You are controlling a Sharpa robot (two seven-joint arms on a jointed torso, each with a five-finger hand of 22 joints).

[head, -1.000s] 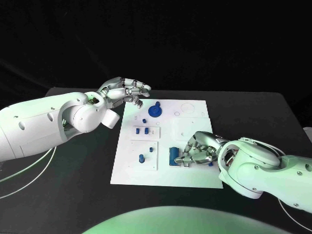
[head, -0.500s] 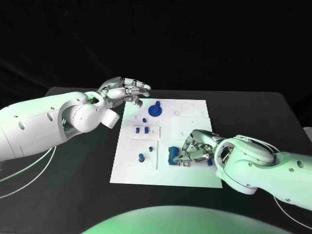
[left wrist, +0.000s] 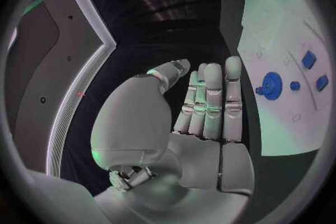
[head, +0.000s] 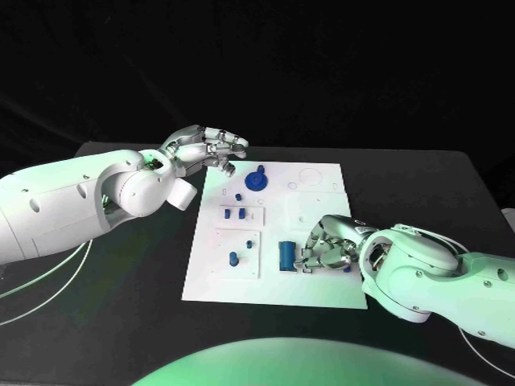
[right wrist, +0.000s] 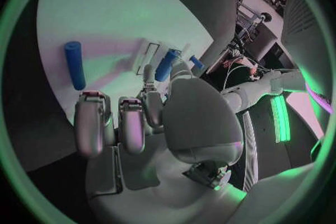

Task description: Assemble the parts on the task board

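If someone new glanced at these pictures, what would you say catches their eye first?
Probably the white rectangular task board in the middle of the black table, dotted with small blue parts. The right hand rests on its near right portion beside a blue cylindrical bar. The left hand hangs at the board's far left corner, close to a round blue knob.

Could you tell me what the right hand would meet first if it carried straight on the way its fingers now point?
Probably the blue cylinder lying on the task board ahead of the right hand; depth is hard to judge.

Dim, green-tinged; perhaps overhead light
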